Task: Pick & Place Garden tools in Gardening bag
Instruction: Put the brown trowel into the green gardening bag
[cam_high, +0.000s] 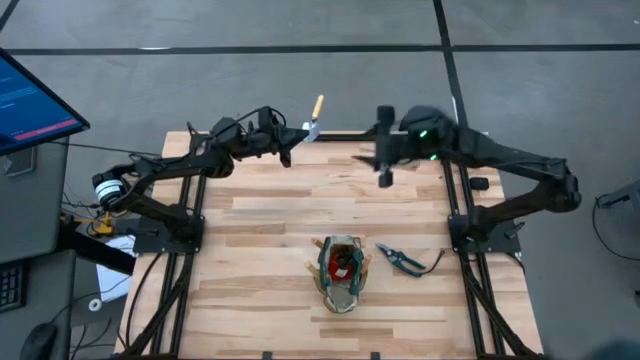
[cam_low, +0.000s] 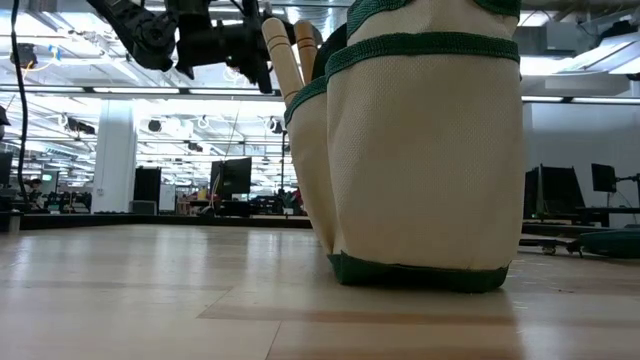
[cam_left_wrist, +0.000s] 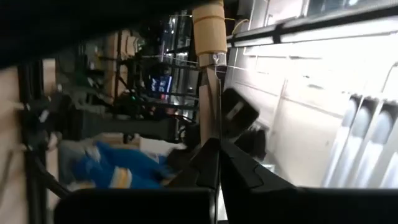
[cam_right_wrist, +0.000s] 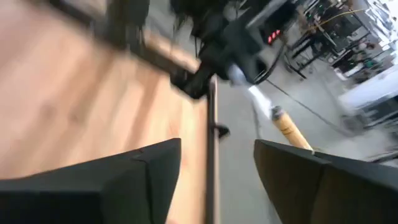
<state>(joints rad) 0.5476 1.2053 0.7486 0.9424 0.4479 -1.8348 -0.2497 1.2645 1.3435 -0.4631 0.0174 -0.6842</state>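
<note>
Wooden-handled and silver-headed, the tool (cam_high: 314, 117) hangs over the table's (cam_high: 260, 220) far edge, pinched at its metal end by the clenched left gripper (cam_high: 292, 140), handle pointing away from the arm. The bag (cam_high: 341, 270) stands near the front edge, well apart, with other handles already poking out; the shears (cam_high: 402, 259) lie just beside it. To do this well, carry the tool high over the bag, tip it head-down, and lower into a free gap before letting go. The right gripper (cam_high: 384, 150) hovers released at the far side.
</note>
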